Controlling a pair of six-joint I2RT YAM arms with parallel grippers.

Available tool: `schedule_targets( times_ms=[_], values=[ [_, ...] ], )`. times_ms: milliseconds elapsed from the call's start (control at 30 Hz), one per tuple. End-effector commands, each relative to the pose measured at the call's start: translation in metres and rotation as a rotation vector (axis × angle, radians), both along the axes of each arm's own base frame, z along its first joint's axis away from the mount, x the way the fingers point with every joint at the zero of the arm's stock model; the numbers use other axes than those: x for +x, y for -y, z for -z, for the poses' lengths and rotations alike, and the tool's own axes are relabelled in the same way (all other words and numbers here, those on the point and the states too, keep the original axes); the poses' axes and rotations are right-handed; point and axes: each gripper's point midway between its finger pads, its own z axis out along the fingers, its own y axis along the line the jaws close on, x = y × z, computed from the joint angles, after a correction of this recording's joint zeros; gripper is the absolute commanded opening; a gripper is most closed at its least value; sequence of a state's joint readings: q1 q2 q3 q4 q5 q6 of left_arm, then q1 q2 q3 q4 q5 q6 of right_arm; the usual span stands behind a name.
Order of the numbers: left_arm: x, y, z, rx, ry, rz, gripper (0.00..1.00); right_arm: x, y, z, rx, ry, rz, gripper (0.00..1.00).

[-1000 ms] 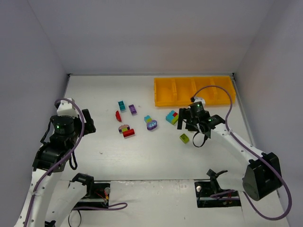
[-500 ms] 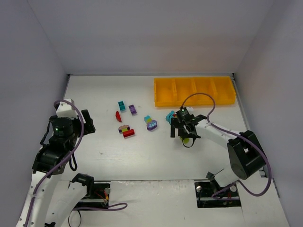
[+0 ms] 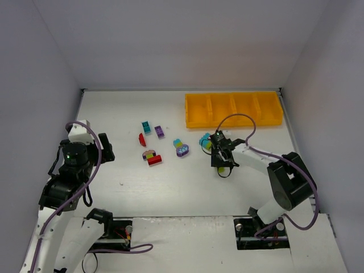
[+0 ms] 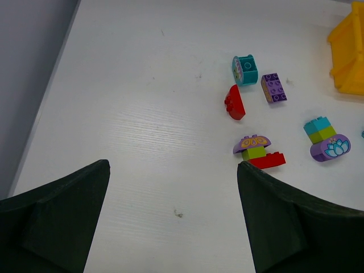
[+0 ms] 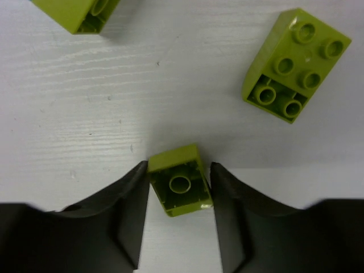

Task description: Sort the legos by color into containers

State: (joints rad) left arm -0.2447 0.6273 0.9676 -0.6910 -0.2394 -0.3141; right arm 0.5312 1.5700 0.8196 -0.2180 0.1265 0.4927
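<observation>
In the right wrist view a small lime green lego (image 5: pixel 179 181) lies askew on the white table between my right gripper's (image 5: pixel 178 193) fingers, which press on its corners. From above, the right gripper (image 3: pixel 220 162) points down over it. Two more lime legos (image 5: pixel 296 65) (image 5: pixel 77 11) lie just beyond. My left gripper (image 4: pixel 173 227) hangs open over bare table at the left (image 3: pixel 107 148). Ahead of it lie a teal lego (image 4: pixel 245 69), a purple one (image 4: pixel 273 87), a red one (image 4: pixel 234 102) and two mixed clusters (image 4: pixel 259 152) (image 4: pixel 326 138). The orange-yellow container tray (image 3: pixel 233 116) sits at the back right.
A teal and lime cluster (image 3: pixel 205 141) lies just left of the right gripper. White walls close off the table at the back and both sides. The right arm's cable (image 3: pixel 239 118) loops up in front of the tray.
The right gripper swung left and down over the lime lego, and its wide-open jaws closed round it. The left arm has stayed still.
</observation>
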Motion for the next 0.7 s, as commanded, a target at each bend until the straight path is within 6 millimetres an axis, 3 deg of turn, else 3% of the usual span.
schedule_targets(
  times_ms=[0,33,67,133,300,333,433,467,667],
  values=[
    [0.011,0.004,-0.009,-0.003,0.046,0.016,0.86,0.004,0.003,-0.005,-0.01,0.039,0.02,0.31],
    [0.011,0.004,-0.009,-0.002,0.043,0.018,0.87,0.005,0.002,-0.009,-0.008,0.051,0.019,0.24],
    [0.011,0.005,-0.009,-0.004,0.043,0.017,0.87,0.008,0.001,-0.017,0.002,0.081,0.02,0.1],
    [0.012,0.005,-0.006,-0.004,0.034,0.02,0.87,0.017,-0.001,-0.034,0.014,0.132,0.022,0.0],
    [0.013,0.006,-0.008,-0.006,0.037,0.021,0.87,0.058,-0.01,-0.107,0.05,0.34,0.018,0.0],
    [0.013,0.006,-0.009,-0.005,0.037,0.019,0.87,0.076,-0.01,-0.133,0.035,0.411,0.017,0.0],
    [0.013,0.006,-0.008,-0.011,0.034,0.02,0.87,0.11,-0.003,-0.154,-0.004,0.469,0.023,0.0],
    [0.013,0.008,-0.009,-0.017,0.036,0.024,0.87,0.131,-0.006,-0.162,0.001,0.488,0.036,0.0],
    [0.01,0.009,-0.013,-0.031,0.026,0.025,0.87,0.218,0.017,-0.175,0.019,0.557,0.151,0.01]
  ],
)
